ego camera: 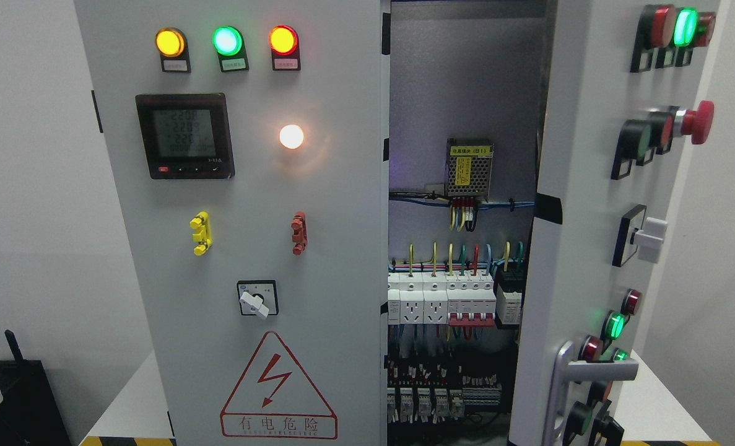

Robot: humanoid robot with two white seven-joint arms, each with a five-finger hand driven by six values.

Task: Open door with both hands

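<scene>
Neither robot hand shows, so their finger state cannot be told, while the right cabinet door (581, 204) stands swung open beside the exposed breakers (454, 300), where a careless reach for its lever handle (590, 371) could likely bump the small red and green buttons beside it.

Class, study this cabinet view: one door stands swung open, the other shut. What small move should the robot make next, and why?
Probably bring a hand into view toward the left door. The right door already stands open, showing the breakers, while the left door is shut and neither hand shows in the head view.
</scene>
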